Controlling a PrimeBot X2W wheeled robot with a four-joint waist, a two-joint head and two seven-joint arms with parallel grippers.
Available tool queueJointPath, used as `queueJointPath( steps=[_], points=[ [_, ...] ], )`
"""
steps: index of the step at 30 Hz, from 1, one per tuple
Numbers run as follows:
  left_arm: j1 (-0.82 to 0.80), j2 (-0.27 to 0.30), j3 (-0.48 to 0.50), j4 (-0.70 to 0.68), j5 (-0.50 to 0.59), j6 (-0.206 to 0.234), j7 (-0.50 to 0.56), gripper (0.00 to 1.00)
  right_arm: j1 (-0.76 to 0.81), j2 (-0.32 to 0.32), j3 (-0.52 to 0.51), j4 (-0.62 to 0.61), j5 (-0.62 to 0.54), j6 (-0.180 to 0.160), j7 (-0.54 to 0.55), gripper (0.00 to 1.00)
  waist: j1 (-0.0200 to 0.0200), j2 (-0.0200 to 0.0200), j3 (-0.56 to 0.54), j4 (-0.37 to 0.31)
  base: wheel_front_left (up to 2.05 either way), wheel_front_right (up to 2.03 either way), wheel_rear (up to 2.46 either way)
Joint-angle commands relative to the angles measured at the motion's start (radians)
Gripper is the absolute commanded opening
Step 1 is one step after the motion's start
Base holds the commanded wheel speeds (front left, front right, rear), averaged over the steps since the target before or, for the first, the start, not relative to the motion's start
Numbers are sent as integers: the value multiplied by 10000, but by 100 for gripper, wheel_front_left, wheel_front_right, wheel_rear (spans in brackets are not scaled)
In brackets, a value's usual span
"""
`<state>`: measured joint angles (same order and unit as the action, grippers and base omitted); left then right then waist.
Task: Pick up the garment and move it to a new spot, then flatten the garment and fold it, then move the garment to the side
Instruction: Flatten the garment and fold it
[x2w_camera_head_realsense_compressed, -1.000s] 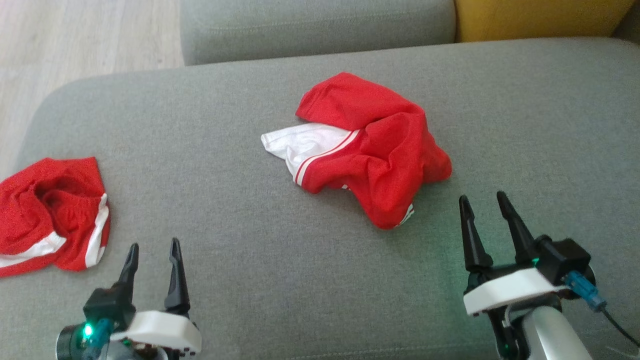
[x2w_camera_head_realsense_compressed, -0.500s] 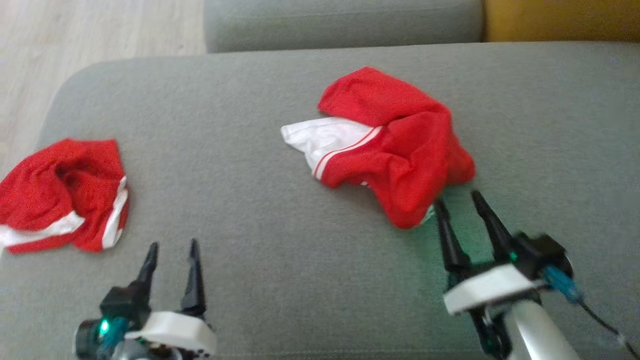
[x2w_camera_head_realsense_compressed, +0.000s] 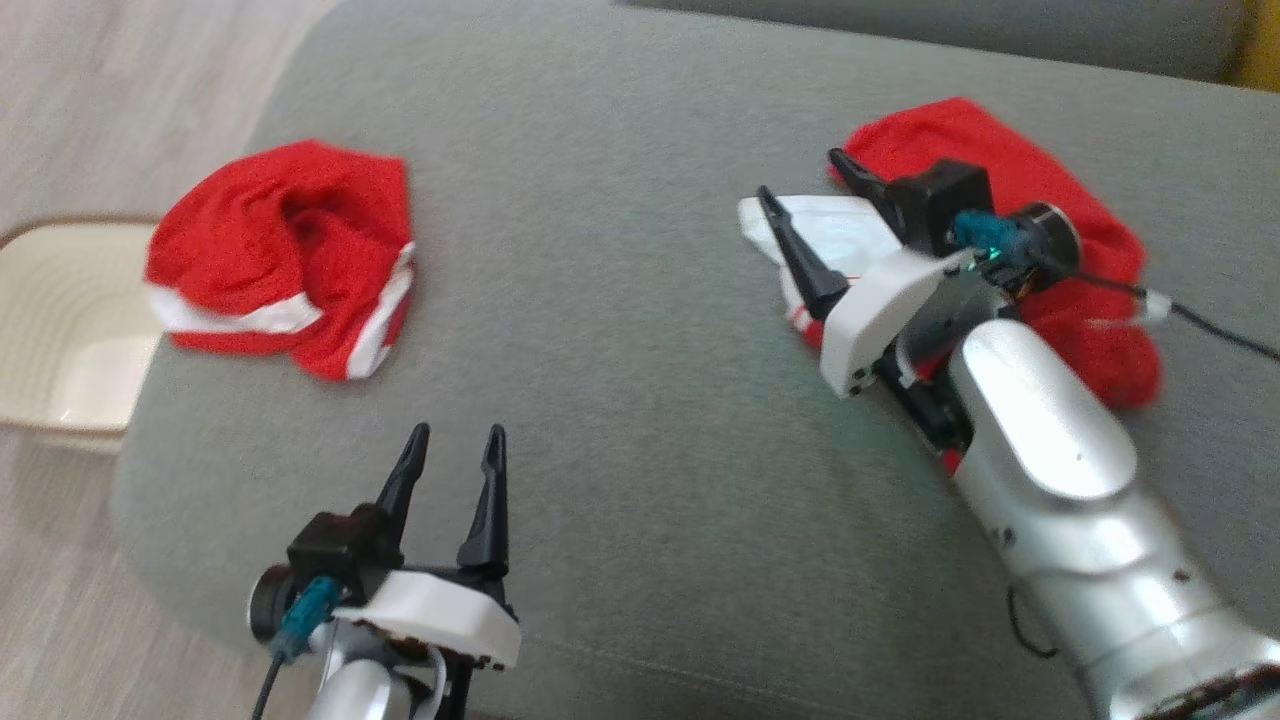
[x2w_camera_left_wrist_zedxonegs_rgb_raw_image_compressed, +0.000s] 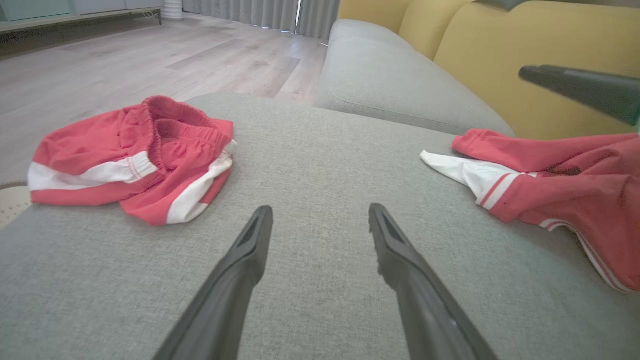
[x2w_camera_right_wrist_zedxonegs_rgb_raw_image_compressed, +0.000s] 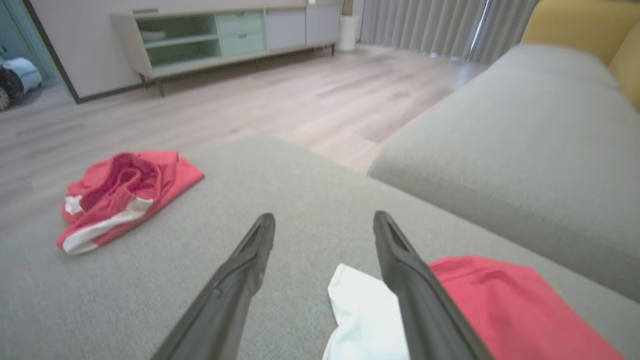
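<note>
Overhead, the grey sofa seat (x2w_camera_head_realsense_compressed: 620, 300) spreads beneath the robot's silver right forearm (x2w_camera_head_realsense_compressed: 1050, 450), which reaches diagonally across the crumpled red-and-white garment (x2w_camera_head_realsense_compressed: 1000, 130) on the seat's right side. The right gripper (x2w_camera_head_realsense_compressed: 800, 173) is spread wide and empty over its white end. Red shorts (x2w_camera_head_realsense_compressed: 270, 250) lie well apart near the left edge, while the left gripper (x2w_camera_head_realsense_compressed: 457, 431) hovers low, fingers parted, holding nothing.

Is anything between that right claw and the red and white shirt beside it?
Nothing visible. The right gripper hangs open over the white end of the garment, with only bare grey cushion around; the other red garment lies well apart.
</note>
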<state>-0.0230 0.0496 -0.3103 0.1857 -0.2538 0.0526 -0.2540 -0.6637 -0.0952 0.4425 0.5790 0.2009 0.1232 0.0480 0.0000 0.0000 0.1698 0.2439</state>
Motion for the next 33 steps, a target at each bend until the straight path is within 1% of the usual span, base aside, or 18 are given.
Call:
queueJointPath(
  steps=[1, 4, 8, 9, 14, 19, 20, 21, 22, 23, 25, 27, 30, 31, 33],
  points=[
    [-447, 8, 179, -278, -94, 56, -78, 100, -528, 15, 198, 168, 67, 75, 262, 100, 0, 0, 476, 769, 0, 0, 0],
    [-536, 8, -58, -213, -242, 7, -78, 100, -1084, -153, 268, 1234, 92, 75, 920, 100, 0, 0, 627, 1199, 0, 0, 0],
    [-609, 7, -330, -113, -325, -36, -78, 100, -1649, -366, 137, 2461, 34, 75, 1398, 100, 0, 0, 800, 1683, 0, 0, 0],
    [-609, 7, -330, -113, -325, -36, -78, 100, -1649, -366, 137, 2461, 34, 75, 1398, 100, 0, 0, 800, 1683, 0, 0, 0],
    [-702, 7, -596, -20, -468, -63, -78, 100, -2091, -646, -136, 3794, -277, 75, 1725, 100, 0, 0, 981, 2062, 0, 0, 0],
    [-811, 7, -801, -19, -540, -44, -78, 100, -2289, -693, -356, 4786, -638, 75, 2031, 100, 0, 0, 1113, 2154, 0, 0, 0],
    [-833, 7, -815, -19, -557, -33, -78, 100, -2307, -679, -424, 4941, -651, 75, 2092, 83, 0, 0, 1132, 2150, 0, 0, 0],
    [-853, 7, -822, -19, -572, -21, -78, 100, -2326, -676, -439, 5076, -713, 75, 2137, 45, 0, 0, 1139, 2142, 0, 0, 0],
    [-866, 7, -824, -23, -573, -6, -78, 100, -2336, -659, -442, 5202, -752, 75, 2197, 21, 0, 0, 1140, 2126, 0, 0, 0],
    [-866, 7, -816, -30, -571, 9, -78, 100, -2354, -635, -512, 5285, -730, 75, 2174, 0, 0, 0, 1139, 2101, 0, 0, 0],
    [-849, 7, -775, -39, -555, 42, -78, 100, -2417, -584, -513, 5386, -785, 75, 2077, 0, 0, 0, 1136, 2028, 0, 0, 0],
    [-836, 7, -731, -35, -538, 54, -78, 100, -2554, -517, -526, 5312, -810, 75, 1709, 0, 0, 0, 1141, 1943, 0, 0, 0],
    [-815, 7, -679, 7, -498, 26, -78, 100, -2852, -369, -509, 5057, -783, 75, 936, 0, 0, 0, 1046, 1808, 0, 0, 0],
    [-787, 7, -679, 47, -492, 8, -78, 100, -3142, -182, -509, 4800, -615, 75, 384, 0, 0, 0, 928, 1725, 0, 0, 0],
    [-744, 7, -715, 82, -468, -18, -78, 100, -3506, 46, -454, 4462, -309, 75, -142, 0, 0, 0, 752, 1654, 0, 0, 0]
  ],
)
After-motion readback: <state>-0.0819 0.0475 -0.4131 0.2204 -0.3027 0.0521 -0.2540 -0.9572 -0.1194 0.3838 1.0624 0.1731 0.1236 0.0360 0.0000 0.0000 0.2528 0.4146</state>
